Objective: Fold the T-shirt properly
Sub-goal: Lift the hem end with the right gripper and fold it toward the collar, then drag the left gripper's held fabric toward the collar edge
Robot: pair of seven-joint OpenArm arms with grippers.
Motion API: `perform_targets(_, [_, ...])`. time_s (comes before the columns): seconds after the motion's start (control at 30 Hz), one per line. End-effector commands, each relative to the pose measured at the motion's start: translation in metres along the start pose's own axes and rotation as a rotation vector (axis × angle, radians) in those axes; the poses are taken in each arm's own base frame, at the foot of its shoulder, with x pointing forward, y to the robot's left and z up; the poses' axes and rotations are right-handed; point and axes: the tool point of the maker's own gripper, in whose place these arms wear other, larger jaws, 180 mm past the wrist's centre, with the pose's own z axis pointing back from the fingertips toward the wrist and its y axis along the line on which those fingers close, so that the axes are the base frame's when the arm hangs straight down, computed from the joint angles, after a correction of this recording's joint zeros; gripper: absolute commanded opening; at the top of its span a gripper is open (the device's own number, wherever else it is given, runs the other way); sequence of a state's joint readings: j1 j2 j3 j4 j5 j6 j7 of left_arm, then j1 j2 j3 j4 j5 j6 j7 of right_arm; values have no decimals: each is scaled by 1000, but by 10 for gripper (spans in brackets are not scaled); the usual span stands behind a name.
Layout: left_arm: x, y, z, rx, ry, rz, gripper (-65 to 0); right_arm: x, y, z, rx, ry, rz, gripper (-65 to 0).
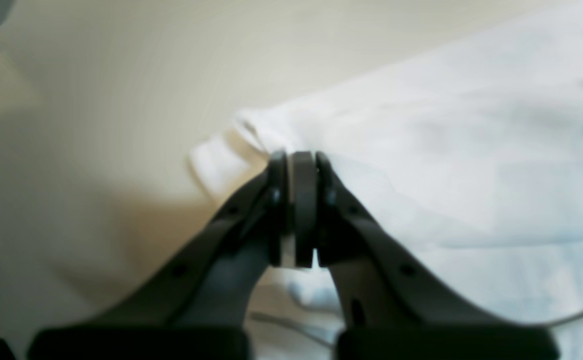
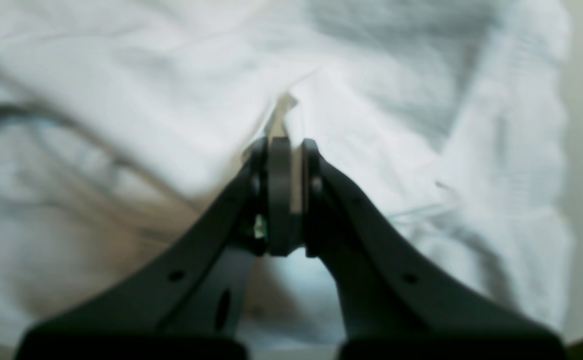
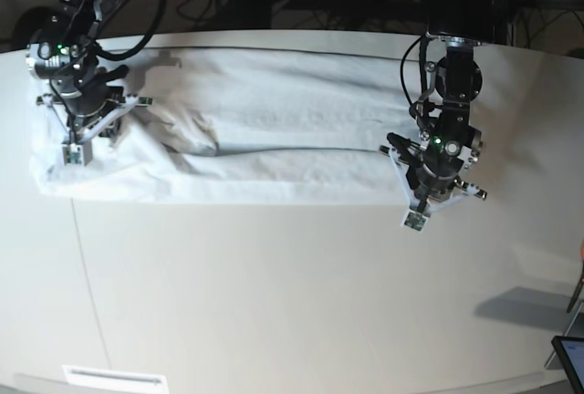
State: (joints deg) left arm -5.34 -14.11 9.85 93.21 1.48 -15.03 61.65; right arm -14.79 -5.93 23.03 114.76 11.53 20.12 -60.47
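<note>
White tabletop [image 3: 274,303] fills most of base view, dark clutter of cables and gear along the far edge. T-shirt [image 3: 274,139] lies on the far half of it as a long horizontal band, folded lengthwise, with a crease ridge running along the middle. Cloth bunches and wrinkles at the base view's left end, flatter toward the right end.

Left gripper [image 1: 296,157] sits at the band's end on base view's right, near the front corner. Jaws clenched, white fabric pinched between them at the hemmed edge; a small fold of cloth sticks out just past the tips. Bare tabletop beside it in the wrist view.

Right gripper [image 2: 284,142] is at the opposite end, over the bunched cloth. Jaws clenched on a raised fold of the shirt, a thin ridge of fabric poking up between the tips. Wrinkled cloth fills nearly the whole wrist view, hem edge visible at the right.

Both wrist views are blurred, so fine detail of the grip is unclear.
</note>
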Motion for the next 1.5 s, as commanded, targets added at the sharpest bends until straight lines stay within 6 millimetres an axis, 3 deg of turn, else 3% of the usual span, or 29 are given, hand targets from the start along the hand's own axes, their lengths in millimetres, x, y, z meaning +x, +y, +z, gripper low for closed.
perform_targets(0.0, [12,13,4,34,-37,1,-650,7,-5,5,-2,-29,-22,-650])
perform_targets(0.23, [14,20,4,47,-42,8,-650,-1,-26,13,-12,-9,-105,-650])
perform_targets(0.47, [13,17,4,43,-38,4,-650,-18,-20,18,61,49,-174,-650])
perform_targets(0.67, [13,16,4,39,-38,0,-650,-19,-31,31,124,33,-319,-650])
perform_targets(0.93, [11,14,4,36,-34,0,-650,-12,-11,42,291,-4,-557,-649])
perform_targets(1.37, [11,17,5,43,-39,5,-650,-16,-8,40,302,11,-586,-643])
perform_targets(1.47, [11,17,5,44,-39,6,-650,-20,-7,38,309,25,-596,-573])
